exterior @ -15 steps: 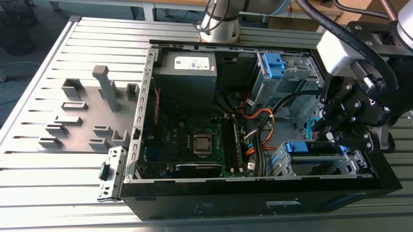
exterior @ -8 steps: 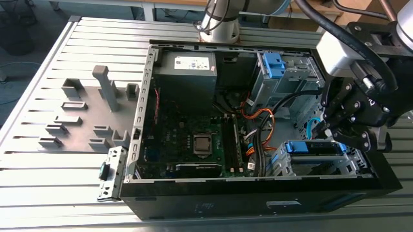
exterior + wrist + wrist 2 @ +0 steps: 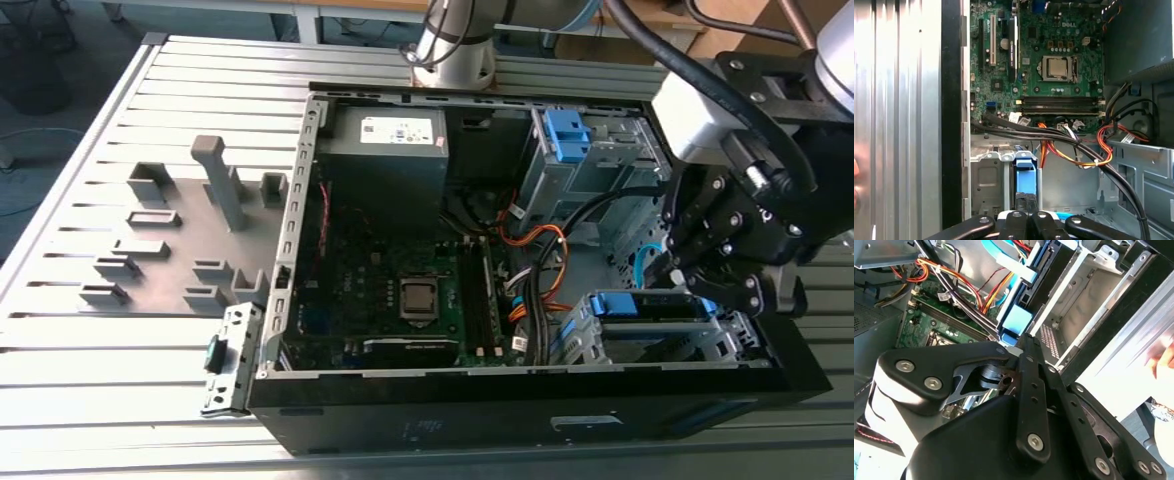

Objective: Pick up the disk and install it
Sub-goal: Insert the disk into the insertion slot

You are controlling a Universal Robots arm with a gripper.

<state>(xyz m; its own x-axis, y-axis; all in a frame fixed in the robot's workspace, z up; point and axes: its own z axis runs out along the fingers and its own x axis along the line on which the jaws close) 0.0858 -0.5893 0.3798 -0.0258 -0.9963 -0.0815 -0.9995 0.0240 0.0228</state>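
The black multi-link claw (image 3: 1026,220) has its fingers drawn together, empty, beside the blue plastic tab of the disk (image 3: 1024,177), a blue-railed drive sitting edge-on in the grey sheet-metal drive cage (image 3: 667,340) directly beneath it. Just beyond the fingertips, a bundle of black and orange cables (image 3: 1074,145) crosses the bay; a skewed push could jam the rails or snag those wires. Farther off lies the green motherboard (image 3: 1044,60), which a slip might strike.
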